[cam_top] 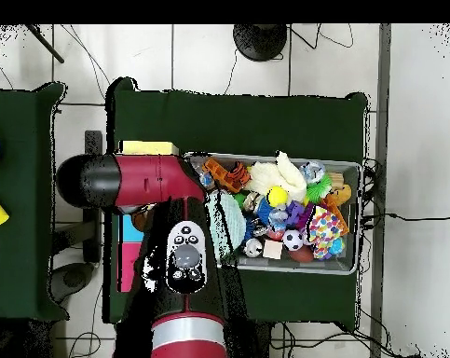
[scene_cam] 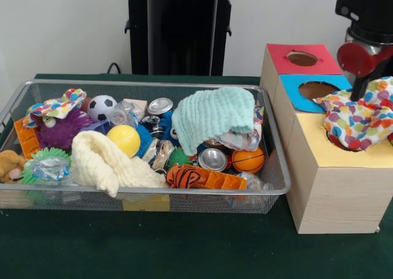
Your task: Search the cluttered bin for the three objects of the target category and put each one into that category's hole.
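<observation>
Mint cloth atop bin clutter

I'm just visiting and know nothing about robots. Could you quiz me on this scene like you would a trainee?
1. True or false: a polka-dot cloth hangs at the hole of the yellow-topped box.
2. Which ball lies beside the cream fluffy cloth in the wire bin? A) yellow ball B) pink ball C) black ball
3. Fill in: the box farthest from the camera in the front view has a ___ top.

Key: 1 true. 2 A. 3 red.
</observation>
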`<state>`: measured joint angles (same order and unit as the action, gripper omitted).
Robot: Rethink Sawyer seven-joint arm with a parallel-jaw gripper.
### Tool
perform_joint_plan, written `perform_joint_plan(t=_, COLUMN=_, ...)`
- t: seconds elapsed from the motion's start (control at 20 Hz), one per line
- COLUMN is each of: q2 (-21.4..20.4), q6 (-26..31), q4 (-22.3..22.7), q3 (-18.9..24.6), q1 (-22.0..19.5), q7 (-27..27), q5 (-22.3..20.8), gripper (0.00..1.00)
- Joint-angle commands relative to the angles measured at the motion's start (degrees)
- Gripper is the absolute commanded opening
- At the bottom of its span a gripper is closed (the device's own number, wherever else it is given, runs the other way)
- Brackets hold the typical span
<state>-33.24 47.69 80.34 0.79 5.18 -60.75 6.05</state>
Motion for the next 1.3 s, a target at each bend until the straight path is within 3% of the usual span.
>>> perform_joint_plan(t=0.05, q2=-2.7, q6=2.8, q4=3.8, q3=4.3, q1=-0.6, q7=-11.8, q5=3.0, gripper=0.00)
perform_joint_plan(t=0.3, q2=-0.7, q6=2.4, q4=1.6, q3=2.9, q1=-0.9, q7=-10.8, q5=1.3, gripper=0.00)
perform_joint_plan(t=0.65, q2=0.2, q6=1.9, q4=4.5, q3=-0.3, q1=-1.8, q7=-9.9, q5=-2.2, gripper=0.00)
perform_joint_plan(t=1.3, q2=1.5, q6=-2.3, q4=7.1, q3=1.5, q1=-3.0, q7=-8.9, q5=-1.7, gripper=0.00)
